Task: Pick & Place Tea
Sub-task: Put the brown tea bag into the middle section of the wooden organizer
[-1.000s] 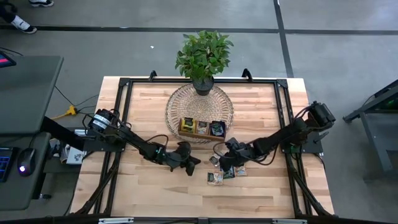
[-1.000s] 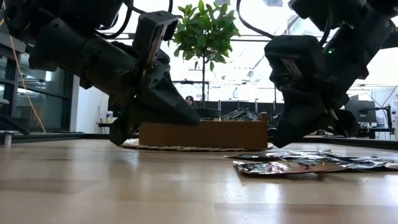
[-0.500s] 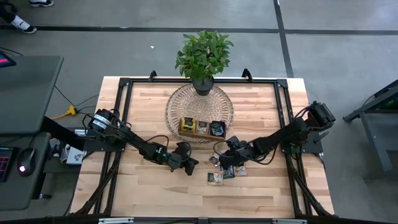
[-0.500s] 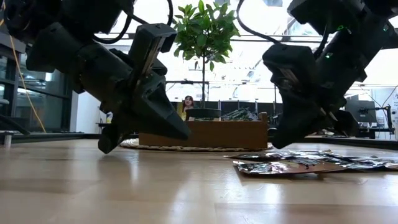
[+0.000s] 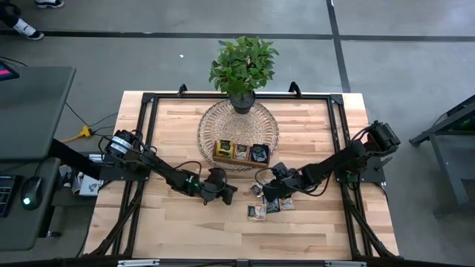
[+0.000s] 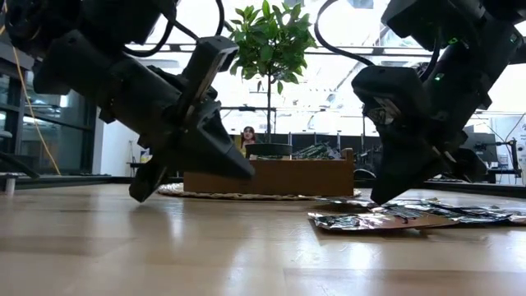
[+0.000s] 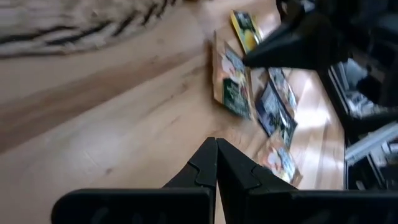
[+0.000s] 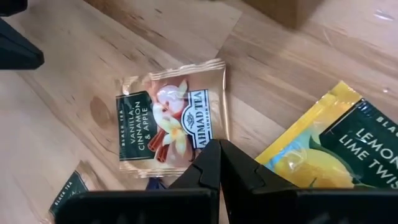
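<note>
Several tea sachets (image 5: 271,204) lie flat and loose on the wooden table, right of centre. In the right wrist view, a vanilla-cinnamon sachet (image 8: 168,124) and a yellow lemon-lime sachet (image 8: 336,149) show close up. My right gripper (image 8: 219,142) is shut, with its tips at the vanilla sachet's edge, low over the pile (image 6: 386,215). My left gripper (image 5: 231,190) is shut and empty. It hovers tilted above bare table, left of the sachets (image 7: 236,90), and points toward them. More sachets sit in the wooden tray (image 5: 241,158). My right gripper has its shut fingertips (image 8: 211,152) slanting down from the table's right, at the near edge of the vanilla-cinnamon sachet (image 8: 186,168). That sachet lies flat on the table. Whether the tips touch it, I cannot tell.
The three-compartment tray stands on a round woven mat (image 5: 215,122) at the table's middle, toward the far side. A potted plant (image 5: 243,67) stands on the mat's far rim. A black frame (image 5: 145,141) runs along the table's edges. Bare wood stretches near and left of the grippers.
My left gripper has drawn back slightly toward the table's left, and its fingers have tipped further down. My right gripper has sunk a little toward the sachets. Both have stayed shut, and the sachets have not moved.
</note>
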You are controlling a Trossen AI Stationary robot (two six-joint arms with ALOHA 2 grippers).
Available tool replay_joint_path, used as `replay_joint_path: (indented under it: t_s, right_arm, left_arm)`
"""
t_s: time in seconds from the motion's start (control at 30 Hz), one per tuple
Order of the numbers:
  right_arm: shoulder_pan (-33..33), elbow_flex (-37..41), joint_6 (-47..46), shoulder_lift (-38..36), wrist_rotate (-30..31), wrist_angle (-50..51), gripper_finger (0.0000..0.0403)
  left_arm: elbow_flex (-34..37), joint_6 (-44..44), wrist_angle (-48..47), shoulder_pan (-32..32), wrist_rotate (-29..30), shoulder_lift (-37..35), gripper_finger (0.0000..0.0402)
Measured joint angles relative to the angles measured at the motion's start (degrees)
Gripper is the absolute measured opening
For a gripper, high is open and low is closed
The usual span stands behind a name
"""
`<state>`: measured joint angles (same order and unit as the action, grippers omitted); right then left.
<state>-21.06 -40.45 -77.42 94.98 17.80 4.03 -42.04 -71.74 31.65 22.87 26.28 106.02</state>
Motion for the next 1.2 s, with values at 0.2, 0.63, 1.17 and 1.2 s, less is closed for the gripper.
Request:
replay_joint_path:
  t_s: [0.2,0.63,1.17,1.2]
  right_arm:
    - [0.02,0.00,-0.18,1.20,0.02,-2.24,0.0000]
    - [-0.26,-2.07,1.42,5.55,-1.06,-6.60,0.0000]
    - [-0.37,-1.99,2.93,5.62,-1.88,-6.65,0.0000]
    - [-0.37,-1.99,3.05,5.62,-1.90,-6.69,0.0000]
  left_arm:
    - [-3.51,-0.76,-1.29,-0.65,1.57,1.61,0.0000]
    - [-15.27,-1.27,-16.03,-2.25,-4.76,7.41,0.0000]
    - [-15.50,-10.78,-19.73,-2.27,-1.85,7.37,0.0125]
    - [-15.50,-11.52,-19.76,-2.29,-1.85,7.37,0.0141]
